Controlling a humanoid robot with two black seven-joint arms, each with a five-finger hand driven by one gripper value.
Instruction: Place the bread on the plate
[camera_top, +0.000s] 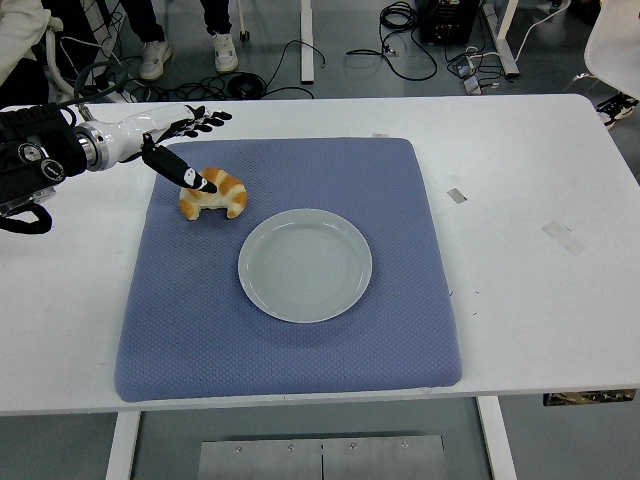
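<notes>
Fingers (205, 119) of my left hand (172, 138) are lying spread and slack, grasping nothing, while my thumb is angling down so its tip is at the top of the bread. I am hovering at the far left of the white worktop (520, 180), over the edge of the blue mat (300, 340) that is covering part of it. Near the mat's middle the pale plate (305, 265) is sitting bare, just beside the bread on its right and a little nearer to me.

To do this step well, I am thinking I should bring the four fingers down behind the bread, thumb in front, and pinch across the thick middle of the curve, gently, since crust crushes.

Bread (213, 193), a croissant, is lying flat on the mat, its two horns pointing towards me. It is sitting just under and to the right of my thumb tip, with the other fingers well behind it.
</notes>
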